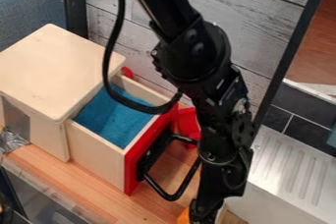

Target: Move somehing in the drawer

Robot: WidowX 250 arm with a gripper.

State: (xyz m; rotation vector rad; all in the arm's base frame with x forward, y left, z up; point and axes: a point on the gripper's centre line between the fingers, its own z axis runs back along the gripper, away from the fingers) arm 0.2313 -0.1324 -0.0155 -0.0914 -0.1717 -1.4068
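"So, where is the orange thing [183,216]?"

"At the bottom edge of the view, outside the drawer [98,155], beside the gripper [206,211]. Only a bit of it shows, so I can't say what it is."

"Is the claw wide, narrow, or holding it?"

"I can't tell. The gripper hangs at the bottom edge, and its lower end is cut off there."

"And the drawer?"

"Pulled out of the pale wooden cabinet [52,66]. It has a blue bottom [118,120] and a red front [132,169], with a black handle [172,197] sticking out towards the arm [197,51]."

"What crosses over it?"

"A black cable [105,66]. It loops down from the arm, and in the view it passes in front of the blue part. The arm itself comes in from the top edge."

"Anything red besides the front?"

"Yes, a red thing [189,121] between the drawer front and the arm, partly hidden, and a small red piece [127,72] by the drawer's far side, near the cabinet."

"And further out?"

"They're on a wooden table [56,175], with crumpled foil [12,141] by the cabinet at the view's left edge. A pale ridged tray [285,169] is at the right, below dark tiles [305,105], and a grey plank wall [263,2] stands behind."
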